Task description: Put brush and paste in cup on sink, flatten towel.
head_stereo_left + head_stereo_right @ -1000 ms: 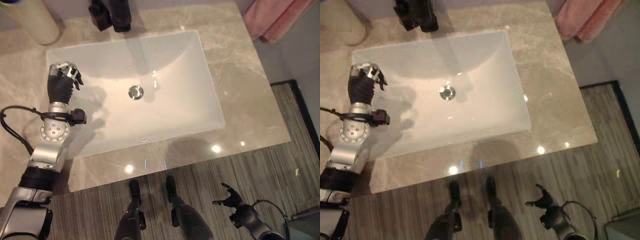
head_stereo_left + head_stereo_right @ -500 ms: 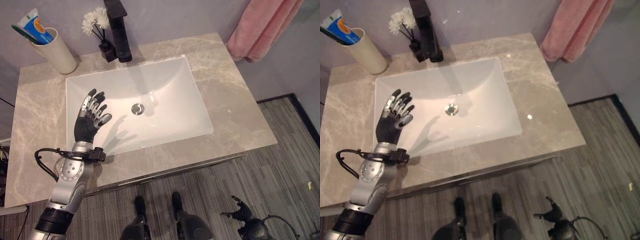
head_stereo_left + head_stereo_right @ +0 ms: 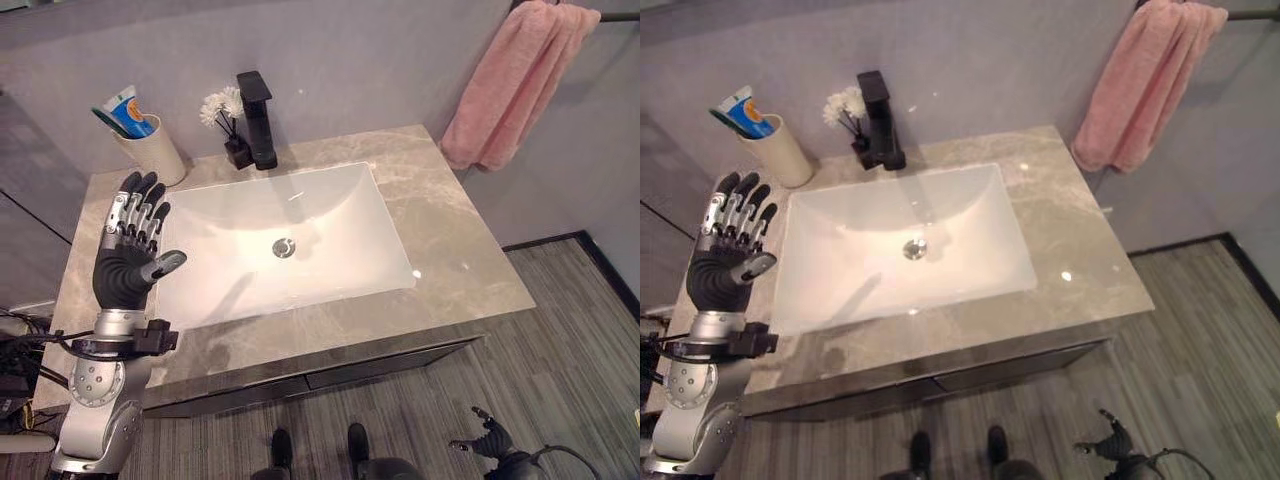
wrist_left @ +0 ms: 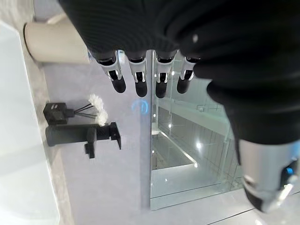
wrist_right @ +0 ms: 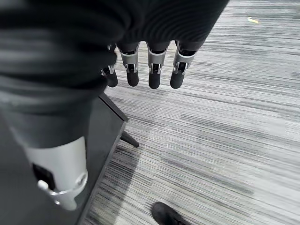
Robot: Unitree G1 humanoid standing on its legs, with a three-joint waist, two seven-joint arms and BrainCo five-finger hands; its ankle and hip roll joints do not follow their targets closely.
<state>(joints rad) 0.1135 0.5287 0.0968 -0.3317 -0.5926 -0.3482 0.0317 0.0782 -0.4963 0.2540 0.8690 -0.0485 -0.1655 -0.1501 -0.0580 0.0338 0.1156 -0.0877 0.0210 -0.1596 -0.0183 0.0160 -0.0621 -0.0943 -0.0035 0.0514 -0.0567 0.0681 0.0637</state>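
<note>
**Operator:** Left eye view check: where are the task items relative to the sink [image 3: 300, 290]?

**Technician:** You see the cup [image 3: 150, 150], a cream cylinder, standing upright on the countertop [image 3: 470, 270] just beyond the sink's far left corner. The toothpaste [image 3: 128, 108], a tube with blue and white print and a red patch, stands in the cup and leans over its rim. The toothbrush [image 3: 106, 120], with a dark green handle, sits in the same cup beside the tube. The towel [image 3: 510, 85] is pink and hangs in bunched folds from a rail on the wall, past the sink's far right corner.

**Operator:** What is the left hand doing?

**Technician:** You see the left hand [image 3: 128, 255] raised over the countertop by the sink's left edge, near the cup but apart from it. Its fingers [image 3: 135, 205] are straight and spread, the thumb held out to the side. It holds nothing and touches nothing. The left wrist view confirms extended fingertips [image 4: 140, 86] with nothing between them.

**Operator:** And the right hand?

**Technician:** You find the right hand [image 3: 492, 442] low over the striped floor [image 3: 560, 350], in front of the sink and well apart from it. Its fingers [image 5: 154, 70] are relaxed and apart, gripping nothing.

**Operator:** Anything else by the sink?

**Technician:** You see a black faucet [image 3: 258, 120] behind the sink, with a small black vase of white flowers [image 3: 222, 108] just beside it.
</note>
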